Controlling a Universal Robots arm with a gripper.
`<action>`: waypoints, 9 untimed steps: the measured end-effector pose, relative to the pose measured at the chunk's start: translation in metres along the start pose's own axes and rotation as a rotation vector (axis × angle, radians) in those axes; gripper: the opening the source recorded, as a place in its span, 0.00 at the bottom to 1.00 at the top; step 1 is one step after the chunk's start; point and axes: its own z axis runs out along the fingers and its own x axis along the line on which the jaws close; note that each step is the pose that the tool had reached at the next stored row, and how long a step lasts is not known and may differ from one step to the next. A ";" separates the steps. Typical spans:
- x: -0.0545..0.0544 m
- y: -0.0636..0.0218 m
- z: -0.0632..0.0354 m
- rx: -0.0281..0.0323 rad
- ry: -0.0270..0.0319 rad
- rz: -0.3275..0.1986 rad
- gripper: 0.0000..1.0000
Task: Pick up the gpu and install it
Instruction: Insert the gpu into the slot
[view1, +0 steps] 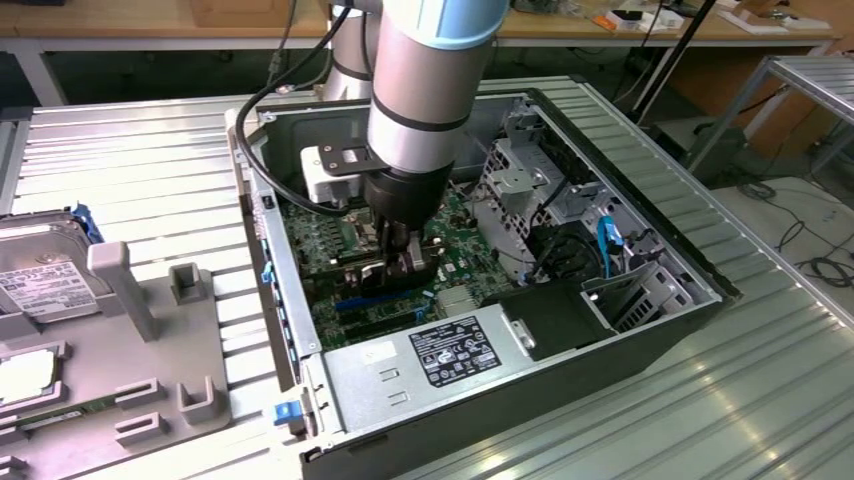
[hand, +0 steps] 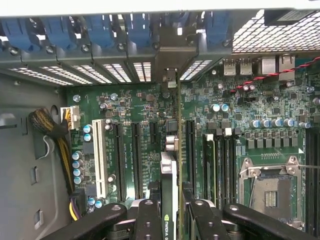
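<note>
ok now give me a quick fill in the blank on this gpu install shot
1. The gripper is ____ on the gpu.
2. The gpu hangs edge-on over the green ____ inside the open computer case.
3. The hard drive lies outside the case, on the exterior view's ____.
Missing words: shut; motherboard; left.
</note>
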 end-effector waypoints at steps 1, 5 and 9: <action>0.000 0.0000 0.0000 -0.0001 0.0001 0.000 0.27; 0.000 0.0000 0.0001 -0.0040 0.0001 0.000 0.27; 0.000 0.0000 0.0008 -0.0053 -0.0001 0.000 0.27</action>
